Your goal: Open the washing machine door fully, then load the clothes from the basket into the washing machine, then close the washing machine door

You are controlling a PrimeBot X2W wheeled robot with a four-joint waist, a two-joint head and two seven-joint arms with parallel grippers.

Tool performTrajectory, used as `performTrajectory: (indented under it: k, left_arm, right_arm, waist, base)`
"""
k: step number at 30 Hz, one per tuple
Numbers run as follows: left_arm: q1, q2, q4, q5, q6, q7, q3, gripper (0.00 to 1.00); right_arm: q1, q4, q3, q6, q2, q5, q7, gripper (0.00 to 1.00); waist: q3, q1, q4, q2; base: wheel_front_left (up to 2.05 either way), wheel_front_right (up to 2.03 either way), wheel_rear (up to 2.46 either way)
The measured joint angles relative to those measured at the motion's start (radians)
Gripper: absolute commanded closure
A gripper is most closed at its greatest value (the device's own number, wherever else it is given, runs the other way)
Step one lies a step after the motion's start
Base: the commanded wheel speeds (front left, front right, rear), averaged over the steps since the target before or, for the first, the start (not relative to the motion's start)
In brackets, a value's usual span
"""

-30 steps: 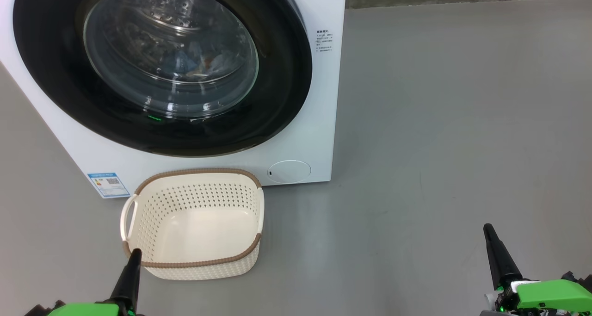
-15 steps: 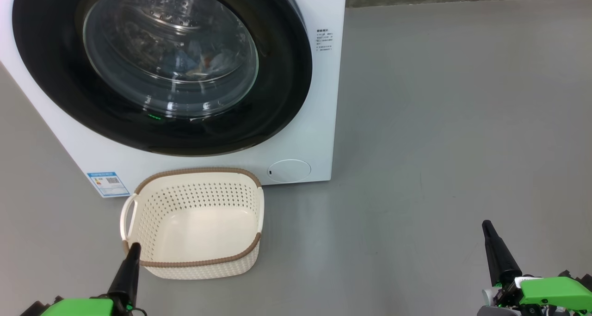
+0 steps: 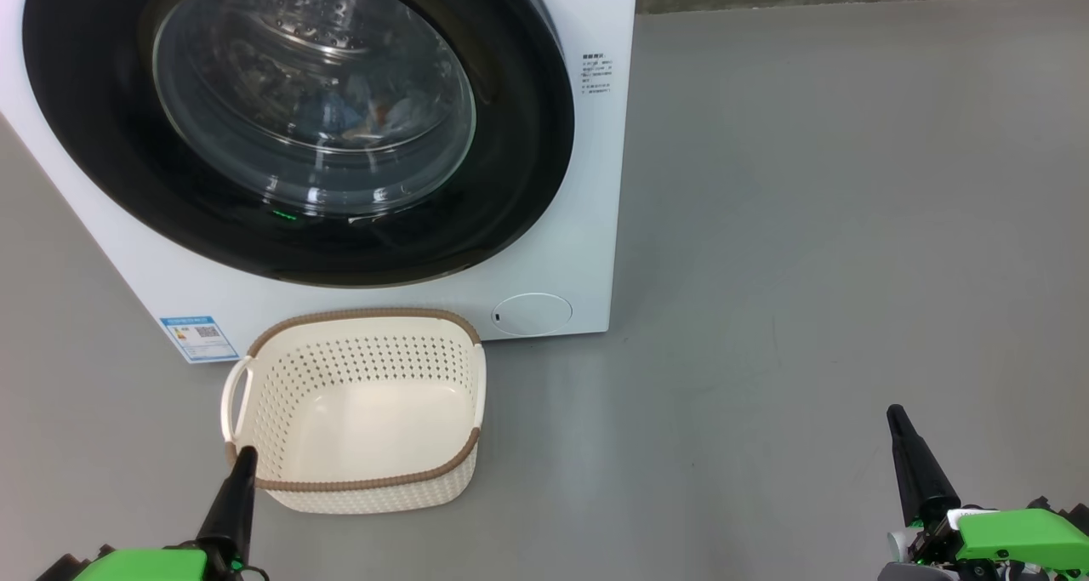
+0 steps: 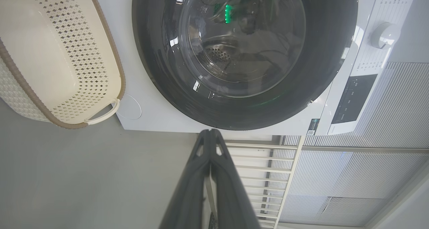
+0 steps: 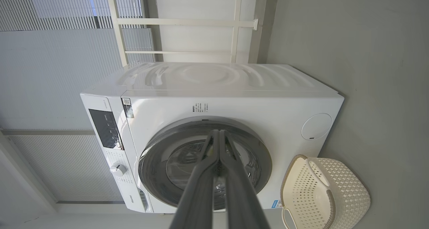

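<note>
Centrally, the washing machine door (image 3: 527, 139) is shown closed, the clothes (image 3: 374, 113) visible behind its glass; the basket (image 3: 374, 496) is set on the floor (image 3: 808, 224) before it. The left gripper (image 3: 245, 458) and right gripper (image 3: 895, 415) are closed, empty.

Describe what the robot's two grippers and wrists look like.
The left gripper and right gripper match: two long, tapering matte-black fingers with small cut-out slots near the tips. Behind each sits a bright green wrist housing.

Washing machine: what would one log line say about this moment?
door shut | clothes inside machine | basket empty | left gripper shut, holding nothing | right gripper shut, holding nothing
</note>
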Motion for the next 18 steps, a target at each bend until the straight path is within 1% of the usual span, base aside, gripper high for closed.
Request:
performTrajectory:
  k: [18]
  left_arm:
    - [0.0,0.0,0.0,0.0,0.0,0.003,0.002,1.0]
  right_arm:
    - [0.0,0.0,-0.003,0.0,0.001,0.0,0.001,1.0]
  waist:
    - [0.0,0.0,0.0,0.0]
  base:
    - [0.0,0.0,0.0]
